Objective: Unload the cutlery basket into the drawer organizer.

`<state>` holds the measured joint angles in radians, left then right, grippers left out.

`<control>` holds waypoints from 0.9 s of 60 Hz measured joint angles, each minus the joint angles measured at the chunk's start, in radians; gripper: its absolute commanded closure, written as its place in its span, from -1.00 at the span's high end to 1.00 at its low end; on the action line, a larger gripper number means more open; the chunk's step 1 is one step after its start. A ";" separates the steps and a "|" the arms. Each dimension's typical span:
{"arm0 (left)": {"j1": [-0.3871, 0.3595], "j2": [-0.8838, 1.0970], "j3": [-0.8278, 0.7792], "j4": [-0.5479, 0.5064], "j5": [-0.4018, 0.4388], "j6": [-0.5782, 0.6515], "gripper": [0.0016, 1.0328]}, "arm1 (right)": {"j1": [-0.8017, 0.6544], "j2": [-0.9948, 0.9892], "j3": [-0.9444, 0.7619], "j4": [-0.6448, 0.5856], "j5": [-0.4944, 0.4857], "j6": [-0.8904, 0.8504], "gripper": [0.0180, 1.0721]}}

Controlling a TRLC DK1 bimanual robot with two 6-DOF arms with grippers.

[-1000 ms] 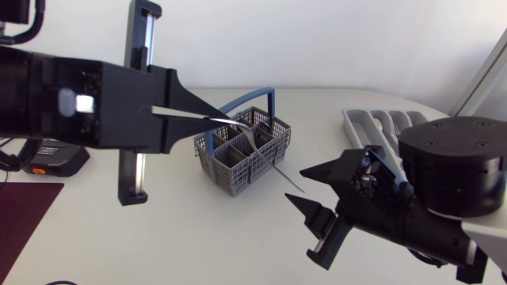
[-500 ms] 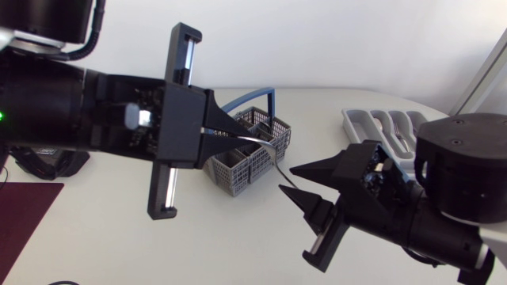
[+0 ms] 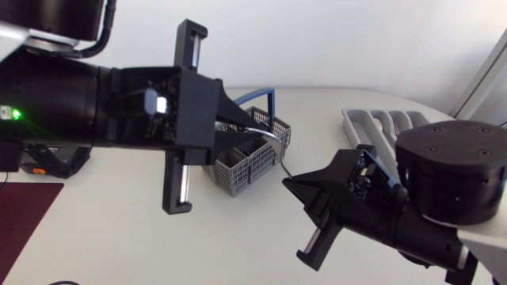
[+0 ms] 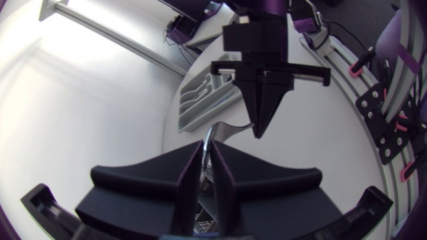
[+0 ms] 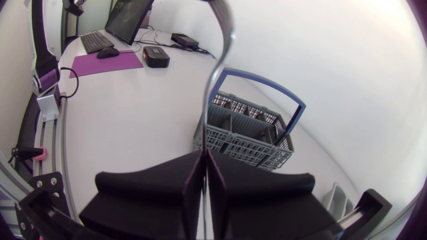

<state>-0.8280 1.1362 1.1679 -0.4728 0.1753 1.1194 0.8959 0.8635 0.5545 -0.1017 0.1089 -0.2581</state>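
White table; cutlery piece pinched by left tool and right tool

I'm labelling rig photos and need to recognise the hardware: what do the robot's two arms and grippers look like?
The left arm is a bulky black housing with a small green light and a white one. The right arm has a round black cap with screws, on a silver-grey link. The left gripper and right gripper are matte black, each with two broad wedge-shaped fingers on a straight rail.

left arm extended toward centre; left end effector pinched on utensil | right arm angled up-left; right end effector closed on utensil's other end
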 measured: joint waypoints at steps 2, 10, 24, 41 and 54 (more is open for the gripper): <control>0.000 0.001 0.002 0.014 -0.002 -0.016 0.08 | 0.000 0.000 -0.001 -0.003 0.000 0.000 -0.88; 0.000 0.017 0.020 0.030 -0.002 -0.074 0.25 | 0.000 -0.003 -0.007 -0.007 0.005 0.001 -0.88; -0.010 0.056 0.048 0.056 -0.037 -0.174 0.90 | -0.026 -0.034 -0.018 -0.064 0.007 0.004 -0.88; 0.041 0.092 0.145 0.216 -0.106 -0.332 0.91 | -0.365 -0.066 -0.084 -0.138 -0.171 -0.039 -0.88; 0.074 0.111 0.145 0.258 -0.133 -0.393 0.91 | -0.788 0.018 -0.071 -0.119 -0.383 -0.133 -0.88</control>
<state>-0.7540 1.2476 1.3128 -0.2150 0.0422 0.7265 0.1081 0.8814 0.4839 -0.2207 -0.2737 -0.3912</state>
